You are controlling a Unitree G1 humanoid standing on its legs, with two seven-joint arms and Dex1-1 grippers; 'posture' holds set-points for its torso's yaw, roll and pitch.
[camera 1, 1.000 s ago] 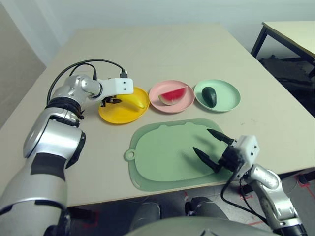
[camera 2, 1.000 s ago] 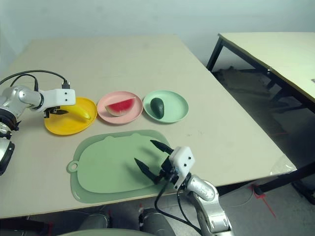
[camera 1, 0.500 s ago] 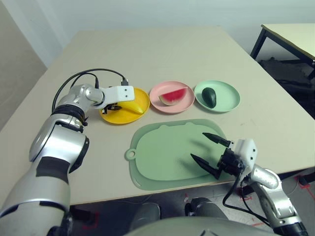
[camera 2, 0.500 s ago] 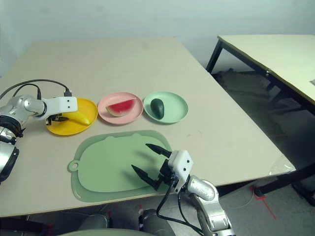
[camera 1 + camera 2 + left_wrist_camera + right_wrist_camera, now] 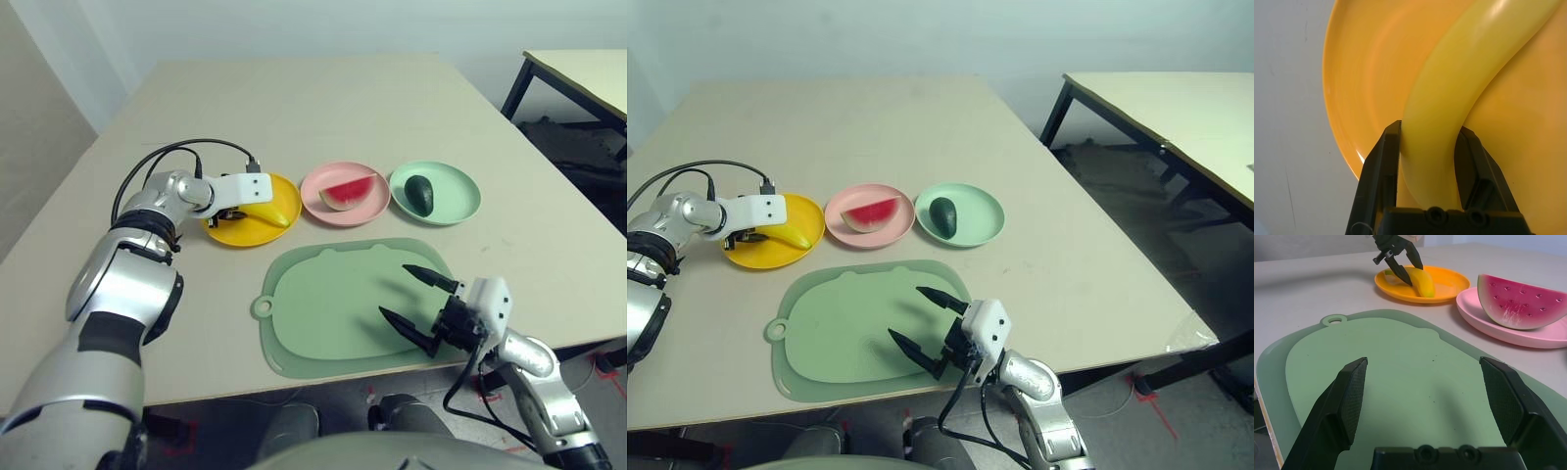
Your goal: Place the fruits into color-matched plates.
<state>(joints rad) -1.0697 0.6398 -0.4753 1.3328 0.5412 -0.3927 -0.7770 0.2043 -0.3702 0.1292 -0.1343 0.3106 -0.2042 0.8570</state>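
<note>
My left gripper [image 5: 231,210] is shut on the curved yellow banana [image 5: 1449,98], which lies low in the yellow-orange plate [image 5: 235,233]; its black fingers [image 5: 1380,161] clamp the fruit's near end. The red watermelon wedge [image 5: 349,190] rests in the pink plate [image 5: 343,218]. In the mint green plate [image 5: 462,203] sits the dark green avocado [image 5: 419,193]. My right gripper [image 5: 395,292] hovers open over the near right part of the pale green mat, nothing between its fingers [image 5: 1349,401].
The pale green cutting mat [image 5: 318,313] with a handle hole lies in front of the three plates. A black cable loops from my left wrist [image 5: 157,162]. Another table [image 5: 578,69] stands off to the right.
The left gripper has sunk a little lower onto the yellow-orange plate with the banana. The right gripper has drifted slightly back toward me over the mat.
</note>
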